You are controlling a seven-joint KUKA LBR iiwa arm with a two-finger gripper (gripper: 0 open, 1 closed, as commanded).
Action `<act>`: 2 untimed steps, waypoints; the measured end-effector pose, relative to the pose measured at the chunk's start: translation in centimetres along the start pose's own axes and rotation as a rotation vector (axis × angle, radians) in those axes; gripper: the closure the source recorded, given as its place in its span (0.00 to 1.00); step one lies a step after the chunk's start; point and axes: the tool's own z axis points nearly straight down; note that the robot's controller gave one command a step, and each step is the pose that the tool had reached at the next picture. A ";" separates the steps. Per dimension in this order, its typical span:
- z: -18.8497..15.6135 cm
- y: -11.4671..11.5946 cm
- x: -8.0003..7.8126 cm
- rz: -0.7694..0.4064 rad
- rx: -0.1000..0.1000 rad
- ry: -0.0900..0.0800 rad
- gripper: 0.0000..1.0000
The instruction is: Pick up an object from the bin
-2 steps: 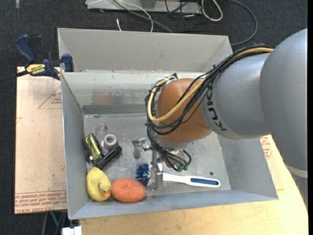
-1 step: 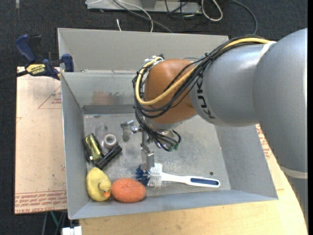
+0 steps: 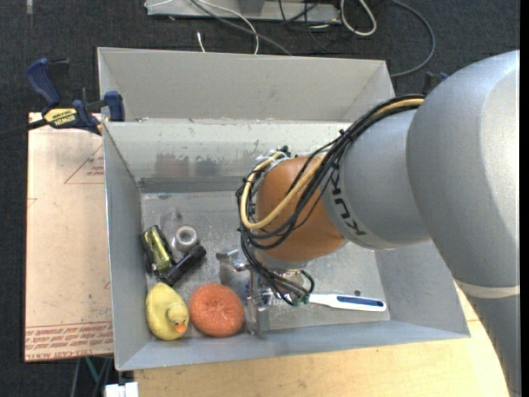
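1. The grey metal bin [image 3: 124, 222] is carrying several loose things on its floor.
2. A yellow rubber duck [image 3: 168, 311] is lying in the view's lower left corner, with an orange scrubbing ball [image 3: 217, 309] sitting just beside it.
3. A black marker [image 3: 186, 265] and a small silver roll [image 3: 186, 237] are lying just above the duck.
4. A white and blue toothbrush [image 3: 351, 302] is lying towards the lower right.

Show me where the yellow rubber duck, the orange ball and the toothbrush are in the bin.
yellow rubber duck [image 3: 167, 313]: camera view, on its body.
orange ball [image 3: 217, 310]: camera view, on its middle.
toothbrush [image 3: 351, 302]: camera view, on its handle.
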 end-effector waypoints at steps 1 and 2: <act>-0.1 4.4 -1.5 -0.302 0.008 -0.033 0.00; -0.1 3.3 -1.3 -0.234 0.004 -0.025 0.00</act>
